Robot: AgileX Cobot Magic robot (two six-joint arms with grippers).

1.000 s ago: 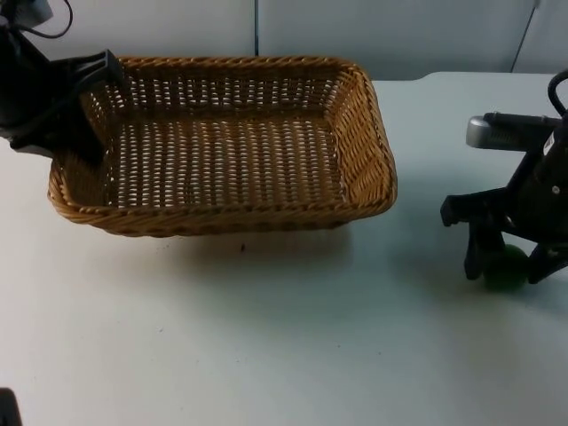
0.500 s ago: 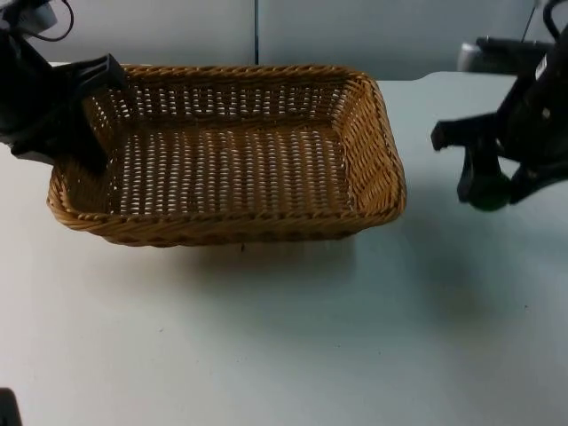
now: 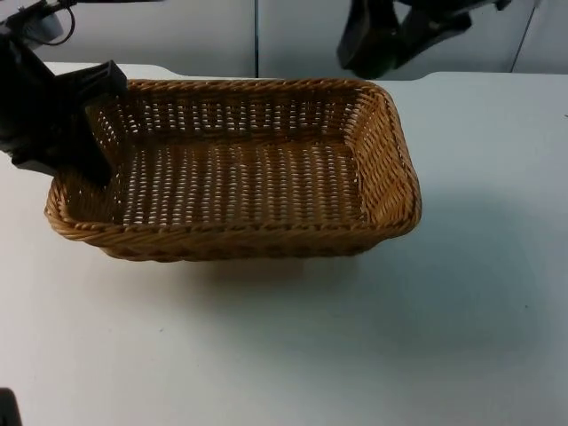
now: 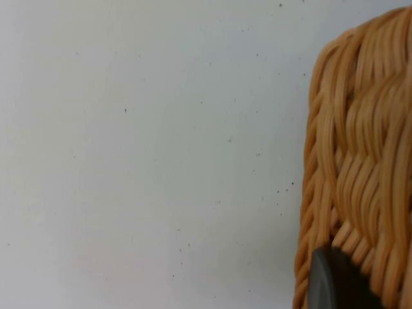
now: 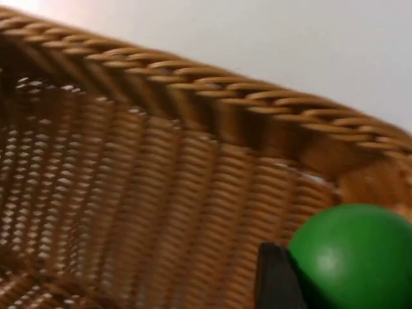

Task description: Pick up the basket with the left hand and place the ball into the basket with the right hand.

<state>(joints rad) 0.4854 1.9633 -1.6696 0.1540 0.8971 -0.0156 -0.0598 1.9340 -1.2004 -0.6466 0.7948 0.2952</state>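
Gripping the wicker basket [image 3: 240, 169] rim at its left end, left gripper [image 3: 84, 133], fingers clamped, right gripper [image 3: 377, 40] above the far rim, fingers closed on the green ball [image 5: 353, 256].

Green ball [image 5: 351, 256], tan woven basket [image 3: 240, 235]

The white table [image 3: 355, 355] took almost the whole frame and ended at the grey partition wall [image 3: 213, 35] along the top edge. The wicker basket [image 3: 240, 240] was over its upper middle, with a dark shadow just below.
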